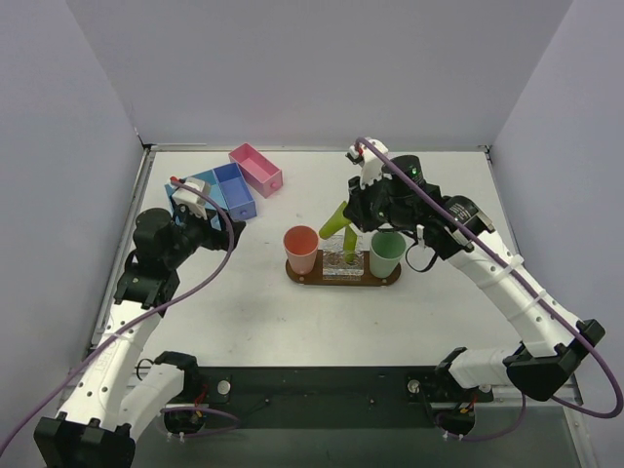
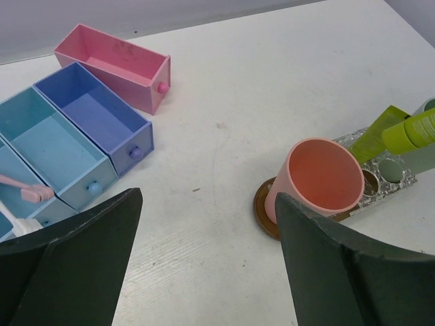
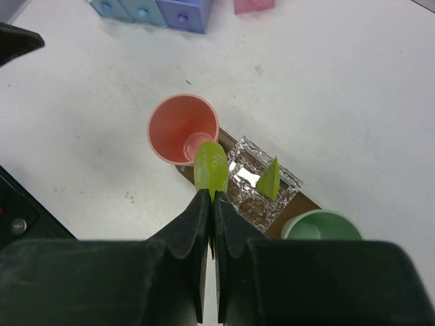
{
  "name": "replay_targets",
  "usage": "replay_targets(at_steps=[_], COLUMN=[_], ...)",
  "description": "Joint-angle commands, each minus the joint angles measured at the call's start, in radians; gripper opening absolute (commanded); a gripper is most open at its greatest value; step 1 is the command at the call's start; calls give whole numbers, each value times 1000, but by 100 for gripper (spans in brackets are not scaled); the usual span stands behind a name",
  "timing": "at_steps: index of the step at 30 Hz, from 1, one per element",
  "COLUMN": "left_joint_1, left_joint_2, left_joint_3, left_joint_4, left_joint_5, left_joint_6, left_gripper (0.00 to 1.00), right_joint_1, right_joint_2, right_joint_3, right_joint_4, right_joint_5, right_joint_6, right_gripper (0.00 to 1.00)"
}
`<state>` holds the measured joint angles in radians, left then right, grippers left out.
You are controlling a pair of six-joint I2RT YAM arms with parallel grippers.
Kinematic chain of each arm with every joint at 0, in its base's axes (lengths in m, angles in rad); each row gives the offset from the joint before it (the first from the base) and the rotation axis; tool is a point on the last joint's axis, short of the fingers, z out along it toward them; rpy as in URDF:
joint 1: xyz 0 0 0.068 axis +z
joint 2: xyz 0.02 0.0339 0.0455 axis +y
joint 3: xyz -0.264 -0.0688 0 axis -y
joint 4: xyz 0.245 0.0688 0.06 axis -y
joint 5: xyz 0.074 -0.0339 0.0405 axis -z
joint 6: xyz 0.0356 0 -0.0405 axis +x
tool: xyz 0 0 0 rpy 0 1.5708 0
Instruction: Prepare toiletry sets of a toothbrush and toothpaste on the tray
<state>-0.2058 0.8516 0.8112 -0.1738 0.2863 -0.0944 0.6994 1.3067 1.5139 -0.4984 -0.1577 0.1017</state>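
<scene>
Between the pink cup (image 1: 301,249) and green cup (image 1: 387,253) on the tray (image 1: 341,281) the gap is tight. A standing tube (image 3: 268,180) fills it, and the right gripper (image 3: 211,197) clamping its held tube (image 3: 209,166) hangs above. Bare table (image 1: 263,234) between tray and bins (image 1: 234,190) leaves wide passage.

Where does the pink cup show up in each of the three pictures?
Top view: pink cup at centre, on the tray's left end.
Left wrist: right of centre.
Right wrist: left of centre, seen from above, just beyond the toothpaste.
Shared landmark: the brown tray under the cup.
</scene>
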Motion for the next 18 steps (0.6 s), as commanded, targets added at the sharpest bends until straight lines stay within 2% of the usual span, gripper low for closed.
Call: replay_targets(at_steps=[1, 18], left_joint_1=[25, 25], left_joint_2=[-8, -22], left_joint_3=[11, -7], left_joint_4=[31, 7], left_joint_5=[5, -16], left_joint_6=[-24, -7], left_gripper=[90, 90], right_joint_1=[3, 44], right_joint_2=[-8, 127], right_joint_3=[57, 71], right_joint_4=[-66, -65], right_joint_5=[112, 155], right_joint_6=[-59, -95], right_gripper=[0, 0])
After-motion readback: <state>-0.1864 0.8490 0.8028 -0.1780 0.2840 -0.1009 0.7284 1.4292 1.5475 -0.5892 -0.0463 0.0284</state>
